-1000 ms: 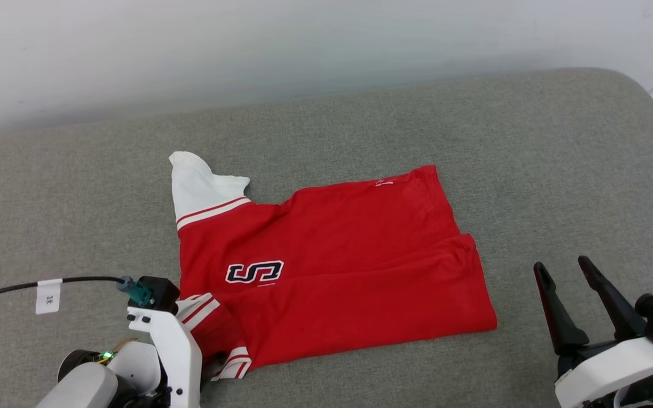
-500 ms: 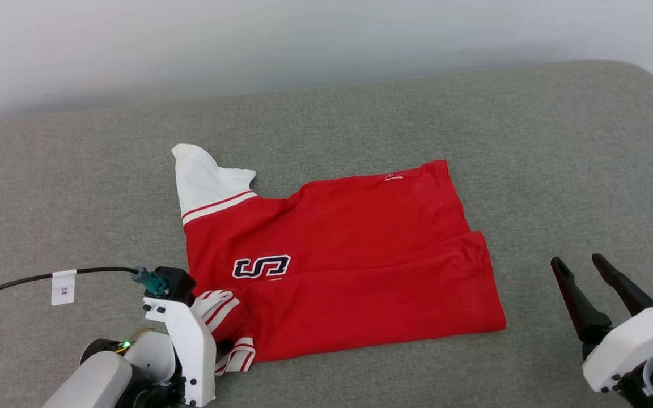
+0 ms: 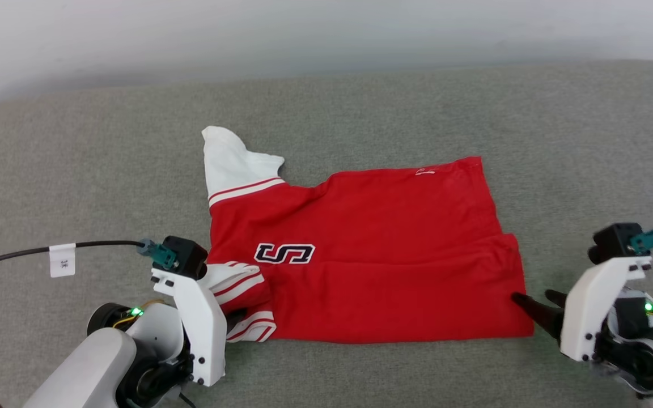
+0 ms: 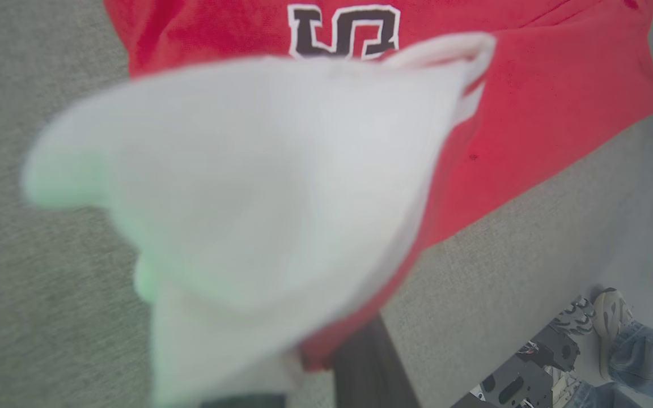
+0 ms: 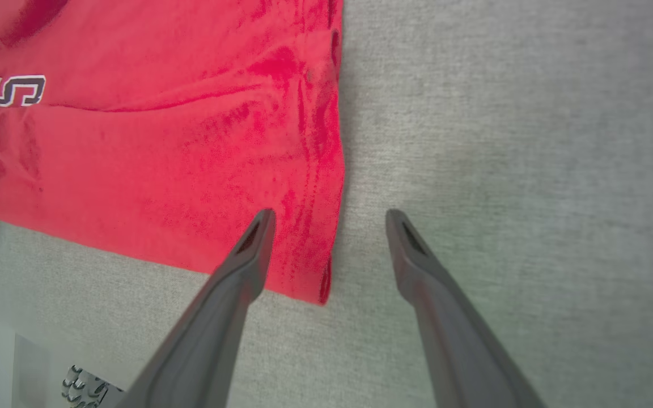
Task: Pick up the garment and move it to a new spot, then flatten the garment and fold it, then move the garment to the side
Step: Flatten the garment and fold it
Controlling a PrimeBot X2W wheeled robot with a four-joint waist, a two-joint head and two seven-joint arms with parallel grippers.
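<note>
The garment (image 3: 383, 249), a red T-shirt with white sleeves, lies folded lengthwise on the grey cushion, dark letters (image 3: 284, 253) facing up. My left gripper (image 3: 238, 315) is shut on its near left corner, at the striped sleeve. In the left wrist view that white sleeve (image 4: 258, 187) bulges close and blurred over one dark finger (image 4: 367, 368). My right gripper (image 3: 533, 297) is open at the near right corner. In the right wrist view, my right gripper (image 5: 329, 218) straddles the hem (image 5: 332, 170): one finger lies over red cloth, the other over bare cushion.
The grey cushion (image 3: 587, 141) runs back to a white wall (image 3: 304, 34). A black cable with a white tag (image 3: 62, 259) trails off left from my left wrist. Past the cushion's near edge, a person's shoe and jeans (image 4: 615, 323) stand beside dark equipment (image 4: 522, 379).
My left gripper has shut on the sleeve corner. My right gripper has swung down to the near right corner, fingers now pointing left. The head camera has shifted.
</note>
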